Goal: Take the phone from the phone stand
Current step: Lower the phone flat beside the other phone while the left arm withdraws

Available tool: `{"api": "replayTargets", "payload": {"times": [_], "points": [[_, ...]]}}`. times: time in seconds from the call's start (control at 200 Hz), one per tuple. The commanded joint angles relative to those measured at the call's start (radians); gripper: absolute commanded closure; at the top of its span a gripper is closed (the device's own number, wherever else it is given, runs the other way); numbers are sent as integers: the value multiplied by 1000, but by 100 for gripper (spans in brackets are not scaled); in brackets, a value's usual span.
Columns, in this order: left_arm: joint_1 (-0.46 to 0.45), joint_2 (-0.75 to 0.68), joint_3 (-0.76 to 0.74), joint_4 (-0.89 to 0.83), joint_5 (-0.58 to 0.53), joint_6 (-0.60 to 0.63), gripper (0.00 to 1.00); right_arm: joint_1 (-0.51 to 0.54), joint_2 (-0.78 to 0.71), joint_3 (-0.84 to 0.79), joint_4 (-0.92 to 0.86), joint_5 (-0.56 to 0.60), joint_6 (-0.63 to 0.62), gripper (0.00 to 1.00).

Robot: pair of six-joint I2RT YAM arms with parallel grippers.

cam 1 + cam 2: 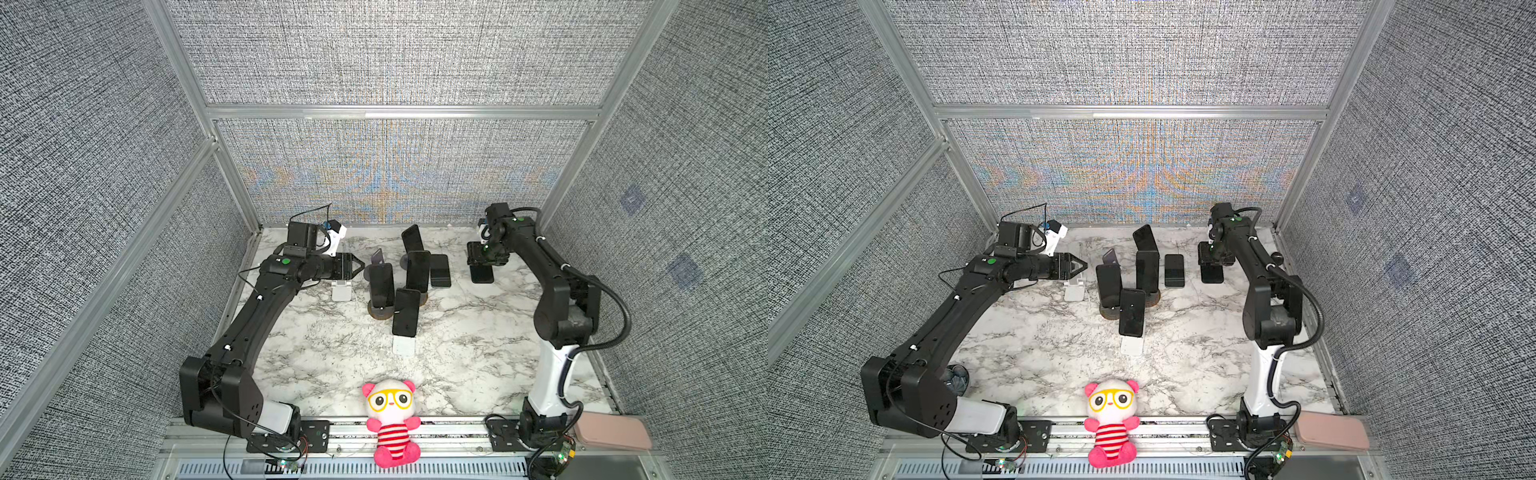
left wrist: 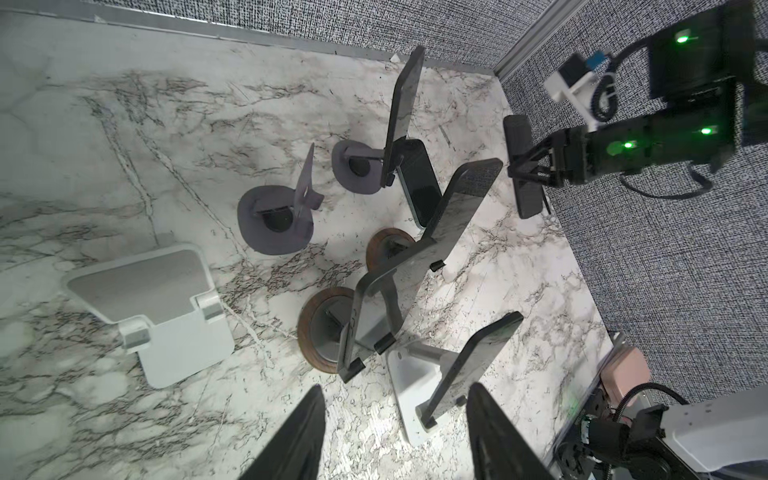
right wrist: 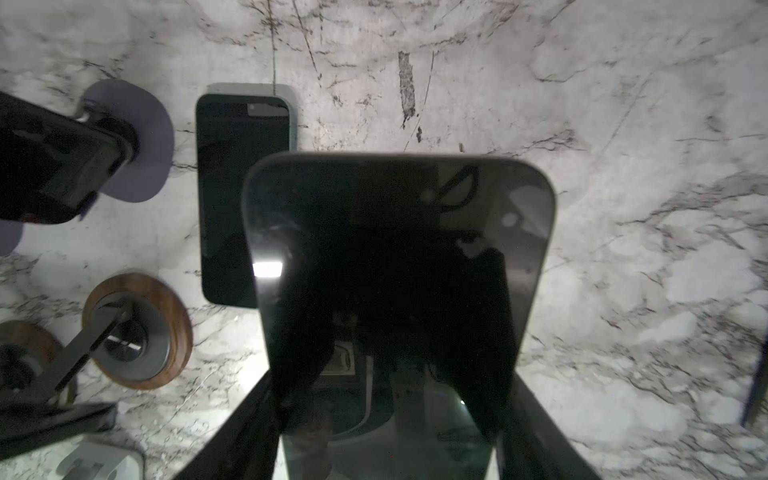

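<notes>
We are holding the phone (image 3: pixel 395 249) in our right pincer (image 1: pixel 482 266), jaws clamped on its edges, over bare counter (image 1: pixel 478 332) well apart from the loaded stands (image 1: pixel 380 311). Our left pincer (image 1: pixel 360 265) is hovering with jaws apart near the empty white stand (image 1: pixel 341 291). The removal is looking nearly done; next we are needing a gentle lowering and release.

Top views: high, front, looking down on whole table (image 1: pixel 324 374). Left wrist: high, slanting down across the phone stands (image 2: pixel 274 224). Right wrist: close, downward. Both catch flat phone (image 2: pixel 419 187).
</notes>
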Motion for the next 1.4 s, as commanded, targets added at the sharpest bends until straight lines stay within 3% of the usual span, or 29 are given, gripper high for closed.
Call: {"api": "replayTargets", "payload": {"times": [0.0,0.31,0.89,1.091,1.396], "points": [[0,-1,-1,5,-7,18,44,3,70,60,12,-13,42,80],[0,0,3,-9,-17,31,44,33,263,226,-34,-4,65,80],[0,-1,6,-15,-12,35,44,53,335,254,-40,39,77,77],[0,-5,6,-15,-17,39,44,53,350,254,-40,51,87,66],[0,-7,6,-19,-22,42,44,53,350,256,-48,51,89,42]]}}
